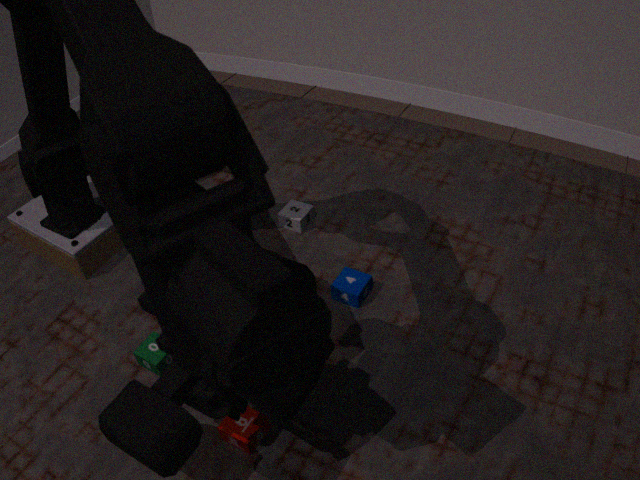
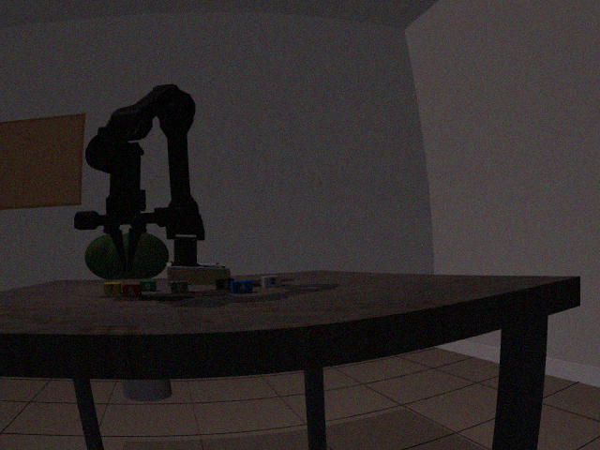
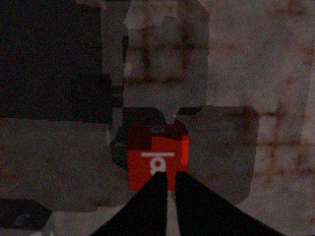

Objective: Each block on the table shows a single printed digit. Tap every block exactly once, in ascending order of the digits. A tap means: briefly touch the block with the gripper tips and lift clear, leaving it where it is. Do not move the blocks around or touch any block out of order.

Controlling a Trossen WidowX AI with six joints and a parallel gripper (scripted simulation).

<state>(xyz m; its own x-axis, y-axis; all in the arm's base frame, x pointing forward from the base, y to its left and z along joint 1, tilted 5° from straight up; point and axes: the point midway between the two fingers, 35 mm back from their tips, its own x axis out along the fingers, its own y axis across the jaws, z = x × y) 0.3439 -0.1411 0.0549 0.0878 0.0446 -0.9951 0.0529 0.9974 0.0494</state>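
My gripper (image 2: 127, 271) (image 3: 170, 181) is shut, with nothing between its tips. It points down a little above the red block (image 1: 239, 429) (image 2: 131, 290) (image 3: 138, 169), which shows what looks like an underlined 6. The green block (image 1: 146, 353) (image 2: 148, 285) shows 0. The white block (image 1: 295, 217) (image 2: 270, 281) shows 2, and the blue block (image 1: 352, 285) (image 2: 241, 286) shows 4. A yellow block (image 2: 112, 288), a grey block (image 2: 178, 287) and a black block (image 2: 223, 283) show in the exterior view, their digits unreadable. The arm hides these three in the top view.
The arm's base stands on a wooden block (image 1: 43, 250) (image 2: 197, 276) behind the blocks. The table's front edge (image 2: 193, 354) runs across the exterior view. The arm's dark shadow covers much of the table around the blocks.
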